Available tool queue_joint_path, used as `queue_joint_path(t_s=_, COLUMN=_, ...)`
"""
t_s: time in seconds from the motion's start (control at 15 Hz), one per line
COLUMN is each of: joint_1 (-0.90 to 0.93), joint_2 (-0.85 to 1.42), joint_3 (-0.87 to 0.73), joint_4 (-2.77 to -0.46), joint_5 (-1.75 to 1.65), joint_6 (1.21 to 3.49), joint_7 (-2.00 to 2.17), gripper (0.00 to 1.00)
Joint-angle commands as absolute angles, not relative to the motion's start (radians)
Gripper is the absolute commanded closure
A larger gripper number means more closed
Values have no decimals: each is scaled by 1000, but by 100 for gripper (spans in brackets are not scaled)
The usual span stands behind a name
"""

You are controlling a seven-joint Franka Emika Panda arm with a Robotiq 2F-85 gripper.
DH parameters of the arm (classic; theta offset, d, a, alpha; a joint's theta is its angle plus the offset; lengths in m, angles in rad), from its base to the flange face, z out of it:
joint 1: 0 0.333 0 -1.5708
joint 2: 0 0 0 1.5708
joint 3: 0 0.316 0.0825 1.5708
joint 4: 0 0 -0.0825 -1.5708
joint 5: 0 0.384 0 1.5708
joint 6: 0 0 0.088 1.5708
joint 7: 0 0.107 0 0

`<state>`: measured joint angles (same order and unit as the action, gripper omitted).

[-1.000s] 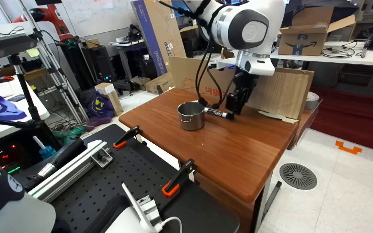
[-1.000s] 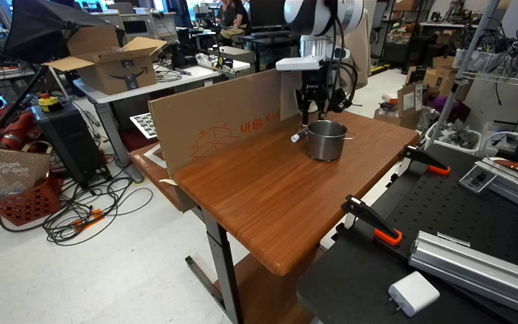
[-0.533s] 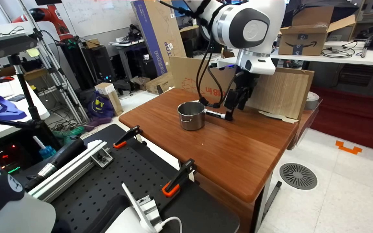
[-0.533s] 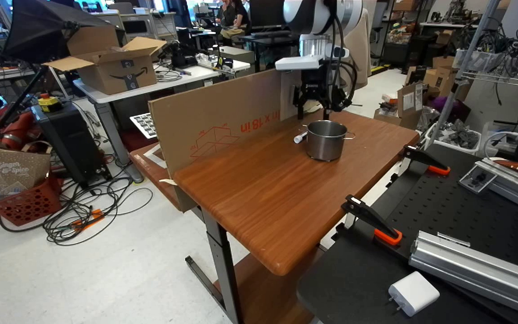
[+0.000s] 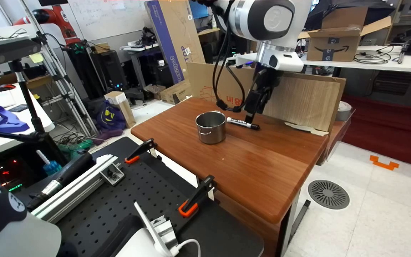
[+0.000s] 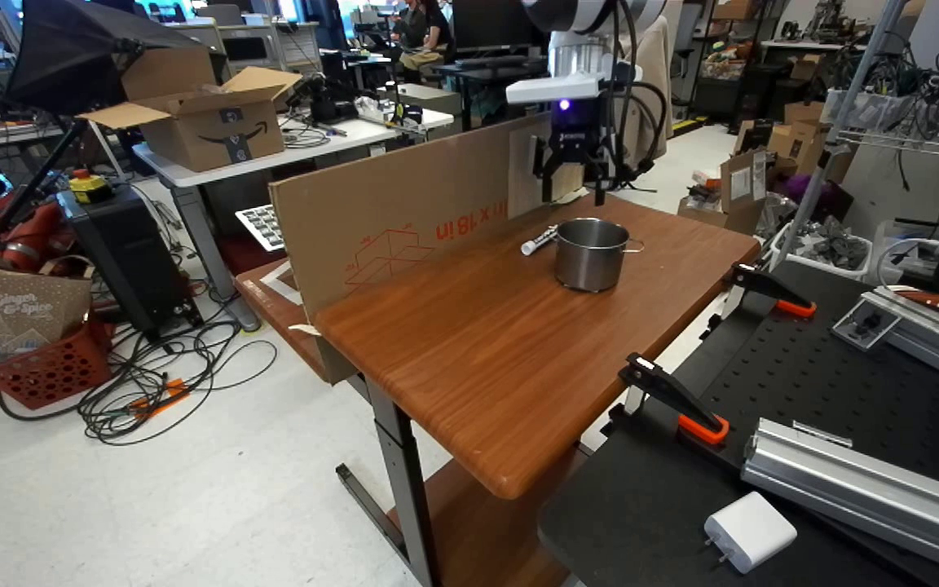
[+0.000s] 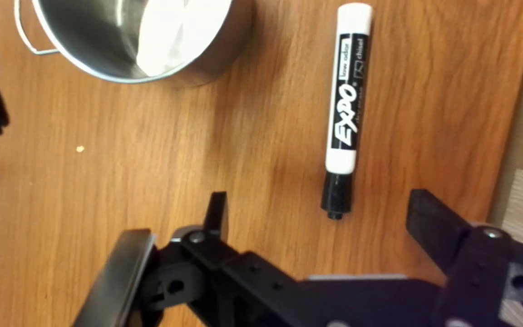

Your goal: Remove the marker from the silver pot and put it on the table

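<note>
Zero grip on anything: the gripper [image 7: 318,194] is spread wide, hanging in the air, nothing pinched. Below it the marker [image 7: 347,104] lies on its side on the table [image 5: 255,160], black end showing between the fingertips [image 7: 434,215] in the wrist view. Next along is the silver pot [image 5: 211,131], near the marker but not touching. So out of the pot, check; on the table, check. I'd call it basically done. White patch [image 7: 175,36] inside the pot, can't tell if that's just glare. Farther back stands a cardboard sheet [image 6: 429,202]. Only thing left, imo: pull clear without bumping the marker.
</note>
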<state>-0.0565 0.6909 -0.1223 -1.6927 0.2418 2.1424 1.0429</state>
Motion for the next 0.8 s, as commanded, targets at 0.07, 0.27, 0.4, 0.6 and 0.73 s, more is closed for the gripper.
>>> queue_joint_path(t_s=0.07, joint_1=-54, joint_2=623, joint_3=-128, joint_4=-1751, joint_5=244, joint_6=2144, joint_7=1000, gripper=0)
queue_joint_path(t_s=0.27, joint_1=-54, joint_2=559, joint_3=-128, joint_4=-1818, joint_5=244, joint_6=2159, joint_7=972, gripper=0)
queue_joint_path(t_s=0.4, joint_1=-54, joint_2=559, joint_3=-128, joint_4=-1830, joint_5=244, joint_6=2175, joint_7=968, gripper=0)
queue_joint_path(t_s=0.6, joint_1=-54, joint_2=558, joint_3=-128, joint_4=-1833, joint_5=244, joint_6=2179, joint_7=967, gripper=0)
queue_joint_path(t_s=0.73, joint_1=-54, joint_2=558, joint_3=-128, joint_4=-1833, joint_5=244, joint_6=2179, joint_7=966, gripper=0)
